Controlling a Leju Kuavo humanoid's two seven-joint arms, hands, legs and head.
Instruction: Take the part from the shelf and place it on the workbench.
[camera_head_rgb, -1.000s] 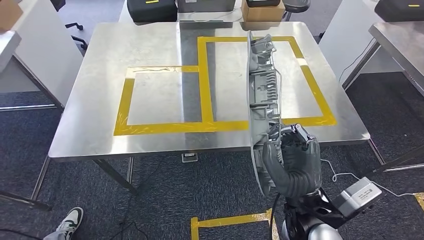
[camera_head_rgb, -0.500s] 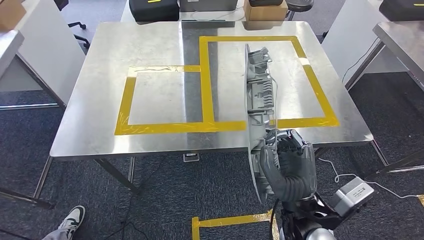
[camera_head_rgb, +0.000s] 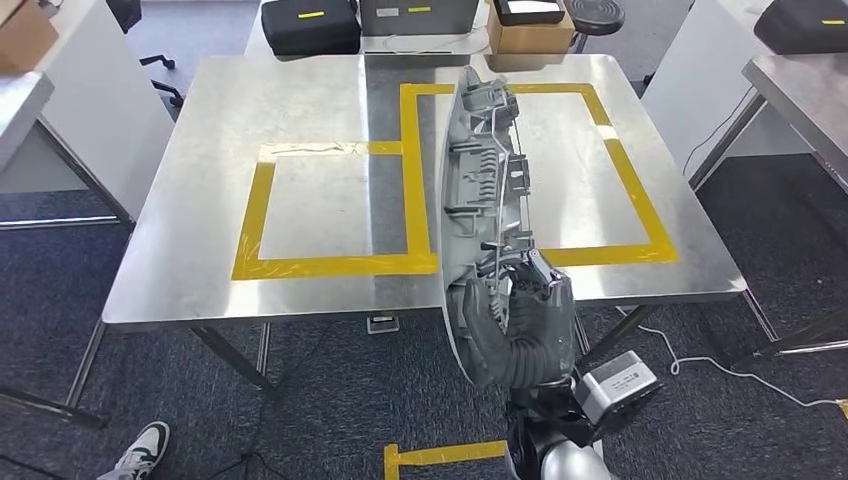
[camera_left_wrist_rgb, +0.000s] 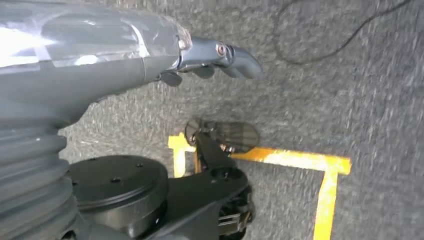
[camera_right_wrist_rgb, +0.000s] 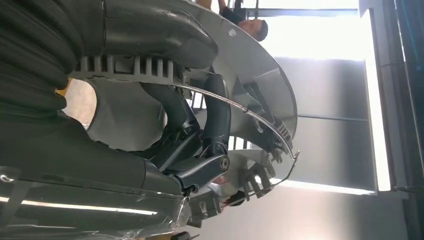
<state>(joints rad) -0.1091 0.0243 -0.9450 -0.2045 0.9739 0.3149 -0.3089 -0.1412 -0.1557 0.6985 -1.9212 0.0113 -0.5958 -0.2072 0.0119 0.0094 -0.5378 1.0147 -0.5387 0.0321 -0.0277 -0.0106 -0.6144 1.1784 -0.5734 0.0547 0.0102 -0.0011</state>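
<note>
Right hand (camera_head_rgb: 525, 325), fingers (camera_right_wrist_rgb: 216, 117) wrapped around the lower end of a long grey ribbed plastic part (camera_head_rgb: 480, 180), held on edge above the steel surface (camera_head_rgb: 310, 110) at its yellow-taped outlines (camera_head_rgb: 405, 150); left hand (camera_left_wrist_rgb: 200, 55) over carpet, fingers holding nothing, loosely extended

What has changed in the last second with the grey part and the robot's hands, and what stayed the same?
The right hand carried the grey part toward the robot's left; it now stands on edge over the yellow tape line between the two marked boxes on the workbench. The whole picture also shifted a little, so the head moved too. The grip stayed the same, and the left hand hangs near the floor, holding nothing.
</note>
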